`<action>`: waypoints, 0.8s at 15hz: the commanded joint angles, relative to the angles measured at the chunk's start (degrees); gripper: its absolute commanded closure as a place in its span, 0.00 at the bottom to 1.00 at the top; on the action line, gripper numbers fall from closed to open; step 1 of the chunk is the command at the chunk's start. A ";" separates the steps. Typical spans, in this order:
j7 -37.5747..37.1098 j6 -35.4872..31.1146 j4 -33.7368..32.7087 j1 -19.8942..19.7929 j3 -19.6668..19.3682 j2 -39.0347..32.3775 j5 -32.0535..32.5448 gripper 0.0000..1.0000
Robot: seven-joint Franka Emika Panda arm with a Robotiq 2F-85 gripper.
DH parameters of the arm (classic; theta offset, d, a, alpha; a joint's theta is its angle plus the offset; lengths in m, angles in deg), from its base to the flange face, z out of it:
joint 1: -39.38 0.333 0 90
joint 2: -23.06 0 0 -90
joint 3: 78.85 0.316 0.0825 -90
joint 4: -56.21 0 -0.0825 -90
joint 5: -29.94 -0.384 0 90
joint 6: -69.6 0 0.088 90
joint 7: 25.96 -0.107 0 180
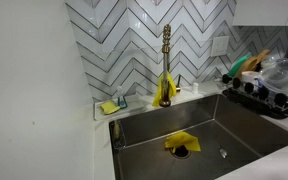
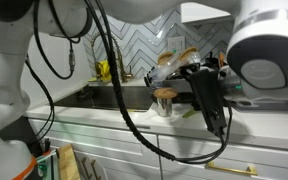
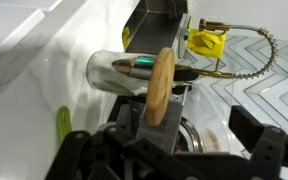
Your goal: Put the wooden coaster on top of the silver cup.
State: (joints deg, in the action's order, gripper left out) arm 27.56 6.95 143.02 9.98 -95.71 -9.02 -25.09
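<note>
The wrist view is turned sideways, so up points to the right. The silver cup (image 3: 116, 72) stands on the white counter, and the round wooden coaster (image 3: 162, 85) lies flat across its mouth, seen at a slant. My gripper (image 3: 192, 108) is open. One finger sits short of the cup, lower than the coaster, and the other is well clear above it. In an exterior view the cup (image 2: 164, 104), with the coaster (image 2: 164, 93) on it, stands at the counter edge, and the gripper (image 2: 178, 90) is right beside it. Neither the cup nor the gripper shows in the sink-facing exterior view.
A steel sink (image 1: 234, 125) holds a yellow cloth (image 1: 181, 143). A gold spring faucet (image 1: 166, 65) stands behind it. A dish rack (image 1: 269, 85) is at one end and a sponge tray (image 1: 112, 105) at the other. A green item (image 3: 62, 125) lies on the counter.
</note>
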 commanded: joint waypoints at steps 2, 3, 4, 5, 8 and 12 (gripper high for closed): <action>-4.12 -1.81 1.21 2.90 -0.71 10.20 11.75 0.00; -4.90 -2.33 1.24 3.48 -0.51 11.88 14.28 0.00; -6.47 -2.57 1.12 4.22 -0.27 13.93 16.58 0.00; -7.26 -2.98 0.80 4.86 -0.02 15.18 19.04 0.00; -9.39 -4.38 0.36 7.25 1.09 18.99 27.06 0.00; -11.35 -8.66 0.83 10.74 3.03 22.76 37.72 0.00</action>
State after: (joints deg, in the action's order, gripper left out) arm 17.99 2.11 142.02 18.39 -93.89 10.65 5.50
